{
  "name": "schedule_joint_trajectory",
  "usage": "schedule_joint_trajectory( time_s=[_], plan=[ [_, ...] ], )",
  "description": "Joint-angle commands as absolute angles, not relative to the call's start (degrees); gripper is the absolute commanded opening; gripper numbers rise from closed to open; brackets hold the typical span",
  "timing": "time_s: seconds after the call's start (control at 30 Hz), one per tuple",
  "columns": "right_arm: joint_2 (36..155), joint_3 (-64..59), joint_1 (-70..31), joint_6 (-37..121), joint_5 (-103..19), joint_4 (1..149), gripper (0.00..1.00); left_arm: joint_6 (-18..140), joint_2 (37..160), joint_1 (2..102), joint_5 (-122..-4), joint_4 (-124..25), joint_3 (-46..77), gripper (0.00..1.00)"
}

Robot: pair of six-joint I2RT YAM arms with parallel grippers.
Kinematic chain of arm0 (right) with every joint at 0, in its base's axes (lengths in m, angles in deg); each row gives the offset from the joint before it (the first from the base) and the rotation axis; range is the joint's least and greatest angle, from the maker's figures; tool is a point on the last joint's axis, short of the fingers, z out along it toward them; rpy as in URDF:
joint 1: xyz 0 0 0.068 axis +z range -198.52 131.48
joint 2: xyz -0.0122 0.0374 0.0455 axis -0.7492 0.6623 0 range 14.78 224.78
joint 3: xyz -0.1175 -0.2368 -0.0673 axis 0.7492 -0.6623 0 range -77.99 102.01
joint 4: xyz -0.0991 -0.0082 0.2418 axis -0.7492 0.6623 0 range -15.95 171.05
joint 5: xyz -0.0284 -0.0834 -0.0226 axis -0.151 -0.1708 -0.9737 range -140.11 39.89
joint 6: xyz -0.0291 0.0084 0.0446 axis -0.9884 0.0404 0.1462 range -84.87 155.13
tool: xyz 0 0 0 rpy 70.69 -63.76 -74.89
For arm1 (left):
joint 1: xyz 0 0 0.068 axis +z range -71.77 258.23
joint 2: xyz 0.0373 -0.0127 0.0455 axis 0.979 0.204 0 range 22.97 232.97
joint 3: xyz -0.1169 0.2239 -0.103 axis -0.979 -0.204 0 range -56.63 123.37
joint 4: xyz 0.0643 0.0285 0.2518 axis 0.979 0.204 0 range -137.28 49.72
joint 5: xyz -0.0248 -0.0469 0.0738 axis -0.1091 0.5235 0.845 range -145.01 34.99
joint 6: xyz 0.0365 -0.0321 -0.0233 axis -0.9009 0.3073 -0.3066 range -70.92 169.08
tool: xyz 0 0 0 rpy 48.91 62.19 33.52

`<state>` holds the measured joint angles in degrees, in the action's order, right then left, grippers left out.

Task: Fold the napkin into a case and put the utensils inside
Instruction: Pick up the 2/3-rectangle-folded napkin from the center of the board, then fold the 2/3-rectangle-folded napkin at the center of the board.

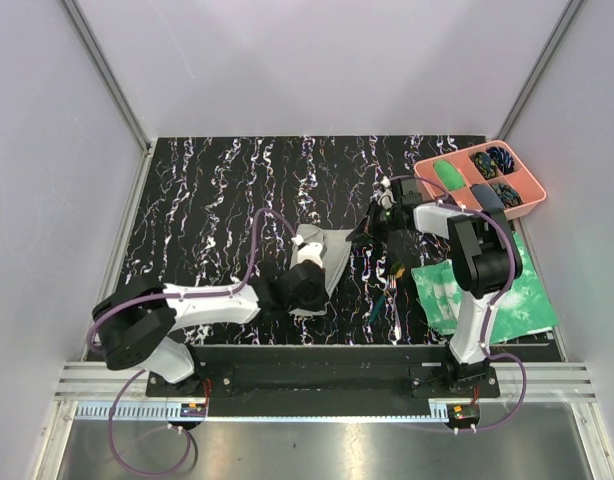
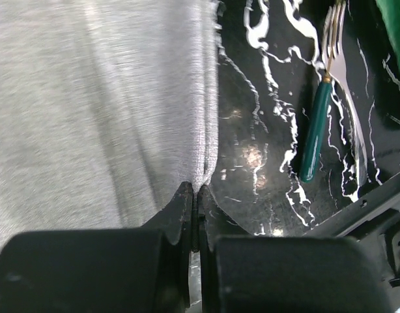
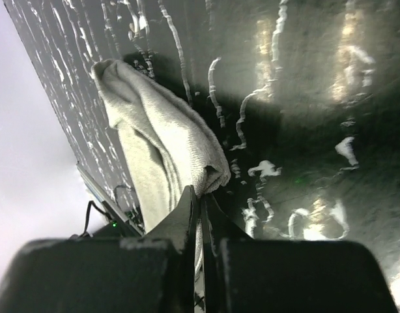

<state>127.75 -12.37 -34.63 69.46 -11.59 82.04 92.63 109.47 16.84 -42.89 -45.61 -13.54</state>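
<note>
Jaws of left gripper: clenched, pinching the hem of the napkin at its near corner. Grey cloth fills the wrist view from 9 to 12 o'clock of the fingertips.

Jaws of right gripper: clenched on a rolled, doubled edge of the same napkin. The cloth trails off toward 11 o'clock over the table.

Napkin, overhead view: small bunched grey shape near the table's centre, strung between the two grippers. The left gripper is at its 7 o'clock end, the right at its 2 o'clock corner. It is partly gathered, not flat. Whether any clean fold is set cannot be told.

Utensils: loose on the black marbled table at about 4 o'clock of the napkin, apart from the cloth. The left wrist view shows a spoon with a teal handle. A second slender metal piece, a fork, lies touching its neck.

Green-and-white sheet: at 3 o'clock of the utensils, under the right arm.

Pink tray: far corner, 2 o'clock of the napkin, holding green and dark items.

Progress, as judged: early to middle. The cloth is gripped at two points and folding is under way, but no case has formed. No utensil is inside. Shaping the pocket and loading every piece remain.
</note>
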Motion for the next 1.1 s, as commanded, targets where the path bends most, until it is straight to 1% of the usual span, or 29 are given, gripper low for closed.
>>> schedule_joint_trajectory(
  time_s=[0.0, 0.27, 0.4, 0.6, 0.77, 0.97, 1.07],
  plan=[
    [123.76, -7.16, -32.1, 70.37, -15.03, 85.38, 0.0, 95.4, 104.63, 17.58, -44.55, -53.51, -18.21, 0.0],
    [126.48, 1.1, -22.87, 74.59, -25.76, 92.33, 0.0, 97.51, 99.18, 19.17, -45.08, -58.17, -24.46, 0.0],
    [126.67, 2.87, -21.45, 76.26, -29.72, 93.48, 0.0, 98.3, 97.5, 20.92, -47.01, -61.78, -28.68, 0.0],
    [124.99, 1.73, -22.24, 74.95, -29.9, 92.33, 0.0, 98.04, 99.17, 21.63, -51.83, -63.62, -26.32, 0.0],
    [123.85, -0.64, -24.7, 72.05, -29.02, 93.56, 0.0, 99.0, 105.58, 21.37, -57.19, -66.7, -22.1, 0.0],
    [122.1, -2.32, -27.25, 65.81, -30.5, 97.6, 0.0, 99.62, 110.95, 19.35, -58.7, -67.14, -15.95, 0.0],
    [121.22, -1.88, -27.43, 63.44, -32.88, 100.41, 0.0, 100.84, 111.39, 18.99, -58.53, -68.1, -16.46, 0.0]
  ],
)
